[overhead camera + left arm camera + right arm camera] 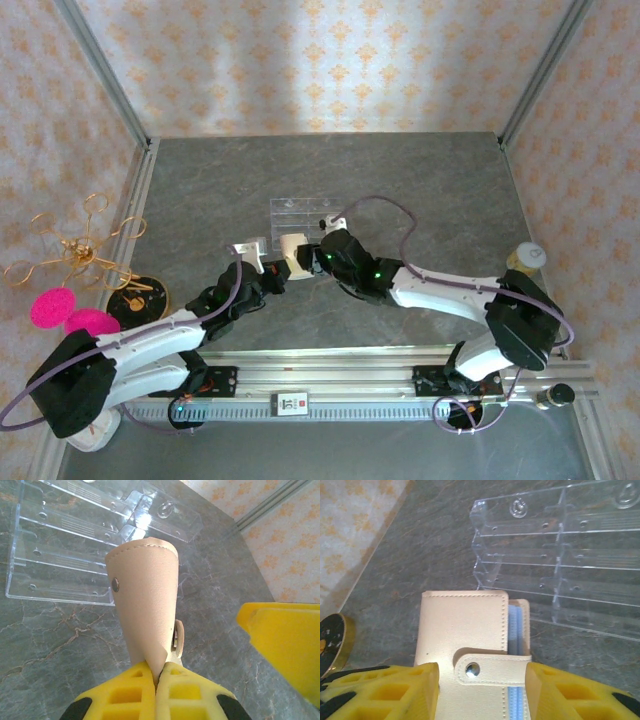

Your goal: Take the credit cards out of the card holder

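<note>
As seen right-wrist, credit cards [515, 630] edge-on

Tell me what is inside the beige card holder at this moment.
Thin blue card edges show at the open side of the card holder, under the snap tab. The closed holder hides the card faces, so their number cannot be told.
</note>
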### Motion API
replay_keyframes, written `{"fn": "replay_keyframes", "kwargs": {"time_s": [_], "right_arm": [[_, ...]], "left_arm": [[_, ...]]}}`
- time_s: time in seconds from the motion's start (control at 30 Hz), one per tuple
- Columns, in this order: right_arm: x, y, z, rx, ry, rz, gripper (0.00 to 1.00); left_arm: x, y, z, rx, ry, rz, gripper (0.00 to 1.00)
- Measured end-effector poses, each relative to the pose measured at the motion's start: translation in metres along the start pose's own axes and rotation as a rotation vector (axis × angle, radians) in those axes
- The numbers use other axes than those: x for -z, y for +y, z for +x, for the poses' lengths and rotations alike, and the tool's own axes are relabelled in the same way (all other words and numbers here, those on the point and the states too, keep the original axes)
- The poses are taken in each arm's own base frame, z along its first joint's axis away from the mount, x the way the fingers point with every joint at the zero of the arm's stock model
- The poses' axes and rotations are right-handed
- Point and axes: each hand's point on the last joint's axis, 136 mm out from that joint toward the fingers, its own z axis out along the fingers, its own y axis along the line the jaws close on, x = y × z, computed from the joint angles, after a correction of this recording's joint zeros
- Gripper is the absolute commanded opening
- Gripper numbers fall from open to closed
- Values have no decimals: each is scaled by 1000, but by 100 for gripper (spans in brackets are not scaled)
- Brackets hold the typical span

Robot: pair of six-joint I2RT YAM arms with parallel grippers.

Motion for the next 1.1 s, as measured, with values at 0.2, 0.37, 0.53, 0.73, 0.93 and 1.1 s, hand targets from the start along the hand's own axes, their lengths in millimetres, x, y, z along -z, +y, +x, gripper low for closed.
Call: {"fn": "replay_keyframes", "kwargs": {"time_s": [0.2,0.37,0.53,0.73,0.93,1.1], "right_arm": [[-15,5,14,-3,59,-27,51],[-23,7,12,2,71,-6,39],[-29,10,10,19,69,15,20],[-29,10,9,41,68,36,0],[-29,7,8,49,58,58,0],[-23,-29,10,48,28,172,0]], "left_arm": [[4,-7,-7,5,-25,26,0],[5,-4,-10,7,-42,13,0],[7,-5,-11,8,-47,16,0],[7,-6,-11,7,-43,21,0],[7,-6,-10,7,-41,21,0],[8,-8,-12,8,-46,28,0]]}}
